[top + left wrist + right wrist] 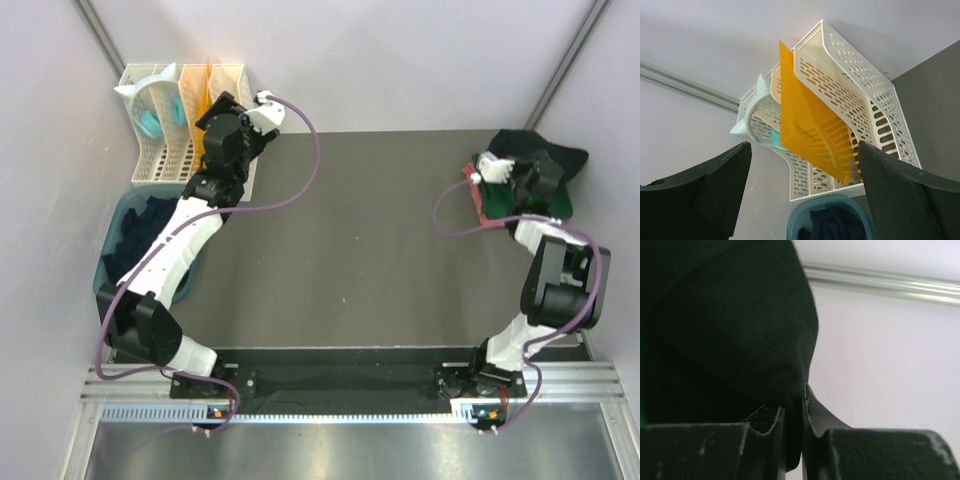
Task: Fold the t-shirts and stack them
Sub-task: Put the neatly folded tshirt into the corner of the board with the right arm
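**Black cloth pinched at the far right corner**

Right pincer is clenched, folks, with a fold of soft black t-shirt squeezed between its fingers. The wrist view is about half filled with that dark fabric. From above, that arm reaches to the far right corner of the dark grey table, where the black shirt is held above a pile. A dark green t-shirt shows beneath it on the right side, and a pinkish-red t-shirt pokes out along the left side.

Over on the other flank, the left pincer is spread wide, gripping nothing. It is held up in front of the white slotted plastic rack at the far left corner. A translucent orange plastic sheet stands in one of the rack's slots. Just on the near side of the rack sits the teal-blue plastic tub, beside the table's left edge, with dark navy cloth bunched inside. Whether that is one shirt or several, I cannot tell.
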Tool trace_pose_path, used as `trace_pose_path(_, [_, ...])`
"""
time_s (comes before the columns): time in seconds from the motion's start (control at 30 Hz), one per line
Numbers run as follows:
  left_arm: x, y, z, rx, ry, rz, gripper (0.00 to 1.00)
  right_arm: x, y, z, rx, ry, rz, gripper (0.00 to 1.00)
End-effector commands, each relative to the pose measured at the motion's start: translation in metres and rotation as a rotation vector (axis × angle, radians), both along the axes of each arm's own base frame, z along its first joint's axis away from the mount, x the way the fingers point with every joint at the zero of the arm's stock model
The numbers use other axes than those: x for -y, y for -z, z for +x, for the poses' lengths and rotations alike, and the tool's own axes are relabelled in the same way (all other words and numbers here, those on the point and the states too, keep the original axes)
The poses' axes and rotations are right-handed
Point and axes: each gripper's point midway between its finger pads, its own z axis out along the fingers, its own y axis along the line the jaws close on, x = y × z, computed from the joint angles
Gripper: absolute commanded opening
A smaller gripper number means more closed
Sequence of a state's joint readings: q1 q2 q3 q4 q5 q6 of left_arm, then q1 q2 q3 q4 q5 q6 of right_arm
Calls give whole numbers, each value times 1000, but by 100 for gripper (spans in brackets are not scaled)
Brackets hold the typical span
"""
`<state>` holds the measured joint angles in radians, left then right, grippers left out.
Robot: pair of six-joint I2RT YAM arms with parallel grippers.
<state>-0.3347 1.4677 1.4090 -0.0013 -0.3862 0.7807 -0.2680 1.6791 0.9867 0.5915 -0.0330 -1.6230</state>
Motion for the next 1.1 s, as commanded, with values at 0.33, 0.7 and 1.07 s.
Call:
trace_pose_path(0.33, [19,-39,4,89,31,61,92,-19,155,-93,-442,-17,155,42])
trace_pose_path(0.7, [19,-39,0,95,31,48,92,-34,118,-103,-463,42,343,100])
trace_pose_path(1.07, [17,-3,-13,0,50,119,95,-167,77,-186,-773,-159,595,100])
